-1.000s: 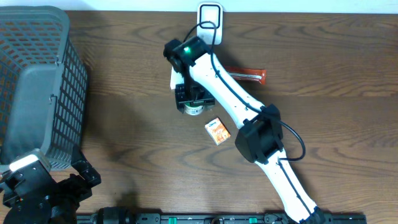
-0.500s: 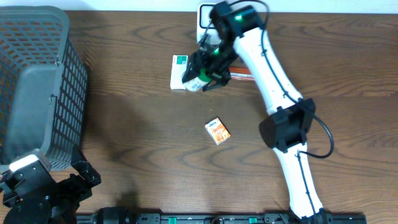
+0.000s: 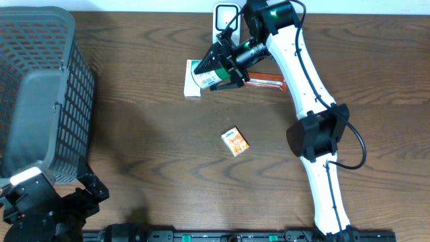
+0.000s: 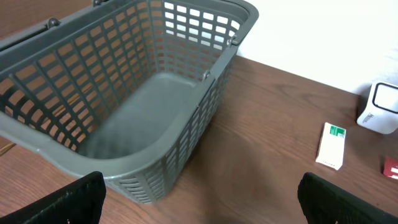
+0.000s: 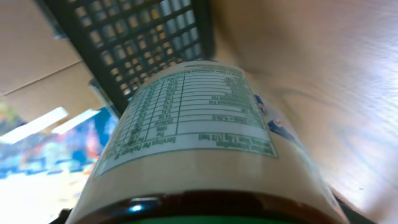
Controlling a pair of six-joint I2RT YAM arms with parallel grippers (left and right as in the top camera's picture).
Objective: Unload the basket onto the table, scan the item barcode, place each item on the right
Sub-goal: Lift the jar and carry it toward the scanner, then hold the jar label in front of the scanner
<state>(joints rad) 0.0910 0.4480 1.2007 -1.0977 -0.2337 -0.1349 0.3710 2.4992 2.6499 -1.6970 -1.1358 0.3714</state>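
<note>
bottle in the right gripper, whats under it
The white box on the table sits beneath the bottle. Its left part shows; the rest is covered by the bottle and the right gripper.

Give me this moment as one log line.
right end effector: shut on bottle, tilted, near scanner | left end effector: open, by basket

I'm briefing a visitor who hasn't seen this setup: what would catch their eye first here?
The right arm's pincer holds a bottle tipped sideways near the far side of the table, its nutrition label filling the right wrist view. Next comes the big grey basket at the left, then a small orange box lying alone mid-table.
</note>
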